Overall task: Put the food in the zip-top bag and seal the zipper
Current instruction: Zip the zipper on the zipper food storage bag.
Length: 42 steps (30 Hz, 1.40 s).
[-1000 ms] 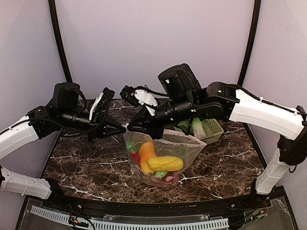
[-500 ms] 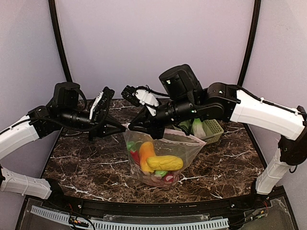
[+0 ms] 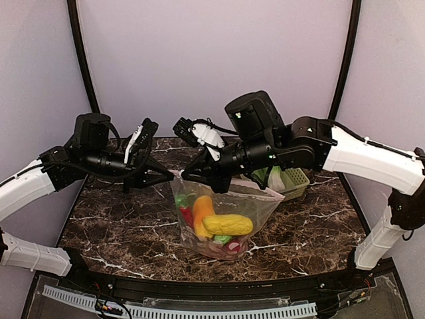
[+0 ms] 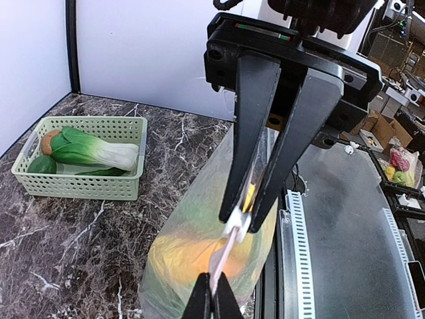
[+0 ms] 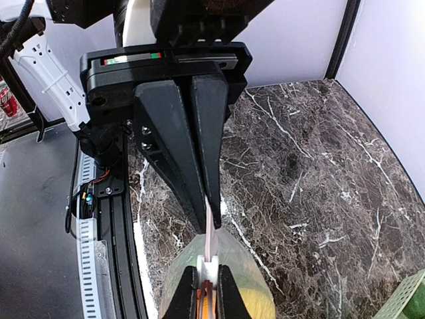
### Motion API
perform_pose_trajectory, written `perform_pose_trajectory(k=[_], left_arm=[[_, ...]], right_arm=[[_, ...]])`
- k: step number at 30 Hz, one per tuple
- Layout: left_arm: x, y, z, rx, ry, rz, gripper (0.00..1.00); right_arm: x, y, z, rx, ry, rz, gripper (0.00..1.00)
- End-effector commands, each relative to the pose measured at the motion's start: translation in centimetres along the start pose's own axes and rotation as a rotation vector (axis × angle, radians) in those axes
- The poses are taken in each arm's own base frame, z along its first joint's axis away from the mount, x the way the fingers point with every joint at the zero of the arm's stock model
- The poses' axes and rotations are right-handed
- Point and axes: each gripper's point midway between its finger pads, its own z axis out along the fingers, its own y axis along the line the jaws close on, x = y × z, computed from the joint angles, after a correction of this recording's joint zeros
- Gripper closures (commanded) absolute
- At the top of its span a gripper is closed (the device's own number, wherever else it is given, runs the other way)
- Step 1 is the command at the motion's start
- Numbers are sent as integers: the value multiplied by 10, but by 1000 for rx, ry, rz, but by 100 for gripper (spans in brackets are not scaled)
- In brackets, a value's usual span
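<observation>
The clear zip-top bag (image 3: 222, 216) hangs over the table middle, holding food: yellow corn (image 3: 228, 226), an orange piece (image 3: 201, 212) and red and green bits. My left gripper (image 3: 170, 177) is shut on the left end of the pink zipper (image 4: 219, 260); its own tips (image 4: 212, 300) pinch the strip. Just to its right, my right gripper (image 3: 194, 179) is shut on the white slider (image 5: 206, 264) riding the zipper (image 5: 210, 232). In the left wrist view the right gripper (image 4: 241, 219) clamps that slider (image 4: 234, 229).
A pale green lattice basket (image 3: 297, 179) stands at the back right, behind the right arm, with white-green bok choy (image 4: 99, 151) and other green pieces inside. The table's black front rail (image 3: 212, 286) runs below the bag.
The right arm has shifted slightly to the right with the slider, a little away from the left gripper. The left arm and the bag have barely moved.
</observation>
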Motion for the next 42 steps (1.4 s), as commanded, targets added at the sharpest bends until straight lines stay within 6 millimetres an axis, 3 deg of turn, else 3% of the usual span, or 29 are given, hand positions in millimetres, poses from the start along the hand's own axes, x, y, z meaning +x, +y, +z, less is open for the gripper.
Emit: perform_pose_trajectory(k=[1,24,42], left_arm=[[-1,31,-15,-148,-18,-29,99],[2,65,-26,-292,-25,-93,99],[5,75,-29,-318,-24,-115,99]], right_arm=[[49,1,-27,17,182,41,100],[56,-6,-39,61,181,53,100],[58,-7,-48,67,172,84,100]])
